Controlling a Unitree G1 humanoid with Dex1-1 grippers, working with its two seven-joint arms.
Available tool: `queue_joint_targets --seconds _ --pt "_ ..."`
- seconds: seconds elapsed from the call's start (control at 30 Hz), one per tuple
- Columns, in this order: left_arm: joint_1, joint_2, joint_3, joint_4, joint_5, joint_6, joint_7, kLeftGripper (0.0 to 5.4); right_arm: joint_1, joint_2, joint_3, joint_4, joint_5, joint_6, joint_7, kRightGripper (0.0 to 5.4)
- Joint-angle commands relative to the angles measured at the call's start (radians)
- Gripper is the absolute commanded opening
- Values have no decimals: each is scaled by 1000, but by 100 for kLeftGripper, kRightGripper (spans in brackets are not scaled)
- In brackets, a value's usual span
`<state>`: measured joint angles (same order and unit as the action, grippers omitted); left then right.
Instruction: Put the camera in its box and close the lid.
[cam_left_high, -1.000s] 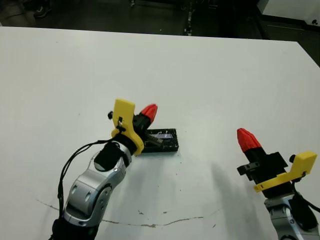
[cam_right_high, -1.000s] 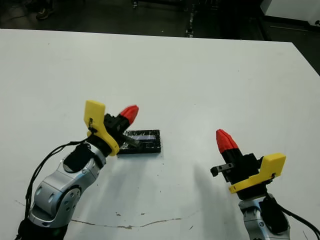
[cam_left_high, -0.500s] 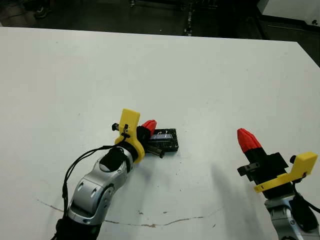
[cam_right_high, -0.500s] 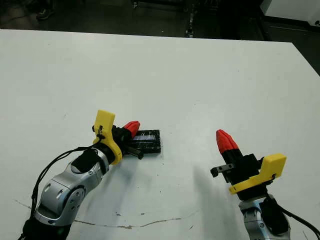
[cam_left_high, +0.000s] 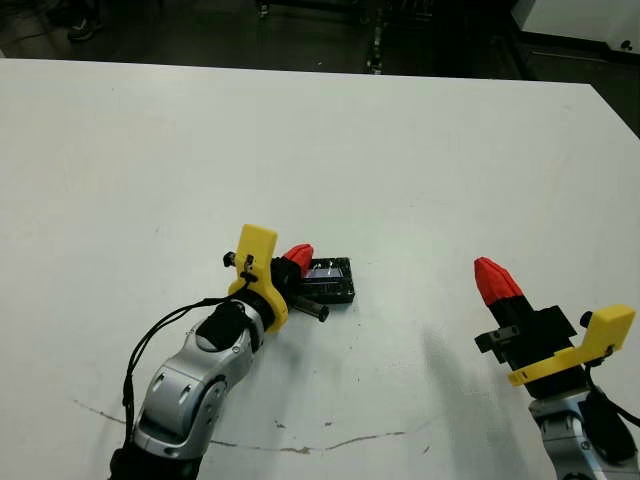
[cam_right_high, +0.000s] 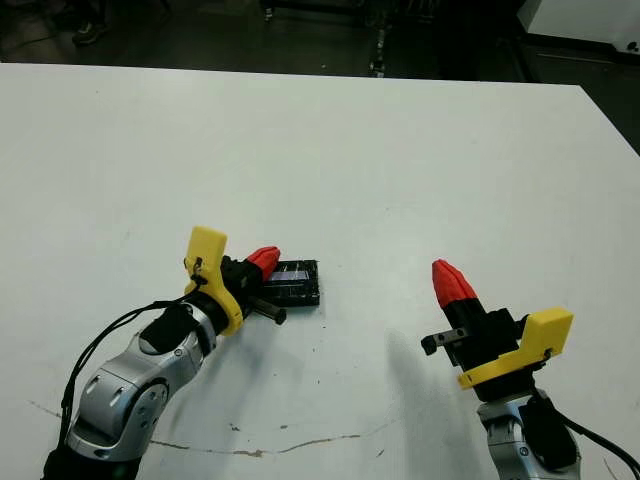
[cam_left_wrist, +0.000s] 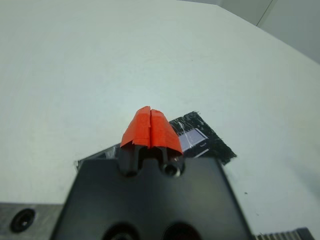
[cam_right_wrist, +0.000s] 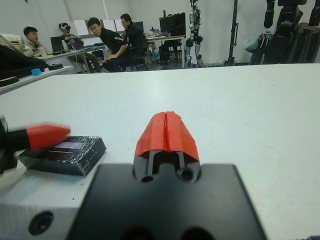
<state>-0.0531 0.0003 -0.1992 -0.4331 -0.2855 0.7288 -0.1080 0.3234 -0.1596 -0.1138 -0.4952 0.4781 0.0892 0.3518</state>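
The lid (cam_left_high: 330, 280), a flat black slab with a crinkled, shiny wrapped surface and a pale bluish patch, is lying near the middle of the white table (cam_left_high: 420, 150). It appears to be sitting on the box, since a dark block of some thickness shows beneath it in the right wrist view; the box's black walls are showing but the camera is not, so whether the camera is inside cannot be told.

The left gripper (cam_left_high: 297, 256) is reaching over the lid's near-left end with its red fingertips (cam_left_wrist: 150, 126) pressed together and holding nothing. The tips are standing at or just above the lid; contact cannot be confirmed. Closed tips make a blunt point, which suits pressing or nudging a lid down, not grasping it.

The right gripper (cam_left_high: 494, 280) is waiting well apart on the right, likewise closed and empty, clear of the work.

People (cam_right_wrist: 107, 37) are sitting at desks beyond the table.

Judged from this arrangement, the task is nearing completion.
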Motion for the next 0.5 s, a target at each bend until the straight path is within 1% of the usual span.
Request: queue_joint_targets --seconds 0.03,0.13,0.23,0.4,0.5 --pt "47 20 14 -64 0 -10 -3 1 8 -3 -2 -2 -12 -2 -8 0" --pt "60 17 59 -146 -28 -81 -22 1 8 -2 -3 -1 -14 -6 -6 0" --pt "66 22 121 -186 -61 -176 -52 1 6 -1 -3 -2 -24 -8 -10 0" --pt "61 34 217 -182 -62 -375 -75 1 -3 6 -2 -13 -16 10 -22 0" --pt "71 39 274 -157 -66 -459 -76 1 -18 11 -3 -13 -7 11 -30 0"
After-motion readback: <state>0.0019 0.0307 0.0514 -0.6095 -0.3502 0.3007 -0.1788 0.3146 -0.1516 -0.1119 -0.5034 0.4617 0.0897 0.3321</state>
